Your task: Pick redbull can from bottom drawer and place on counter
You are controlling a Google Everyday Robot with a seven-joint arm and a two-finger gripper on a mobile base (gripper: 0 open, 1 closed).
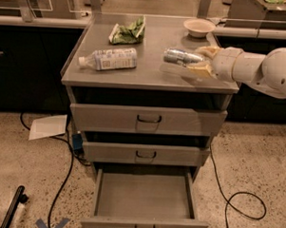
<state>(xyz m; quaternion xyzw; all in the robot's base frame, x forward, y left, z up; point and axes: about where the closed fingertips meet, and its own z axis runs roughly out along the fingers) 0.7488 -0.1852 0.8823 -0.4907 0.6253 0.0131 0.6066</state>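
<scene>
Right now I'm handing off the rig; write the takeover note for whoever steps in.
End effector: opening around the redbull can, laid sideways on the right side of the counter.
Bottom drawer: pulled open, no can inside.
Done: can lifted out, brought to counter height.
Left: finish letting go, pull back.
Also on top: plastic bottle, green bag, bowl.

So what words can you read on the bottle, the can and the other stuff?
No text can be read here.
The clear plastic bottle lying on the grey metal counter: its white-blue label's print is too blurred.
The slim silver metal can, laid sideways by the gripper on the counter's right side: no legible letters.
The crumpled green bag: no legible letters.
</scene>
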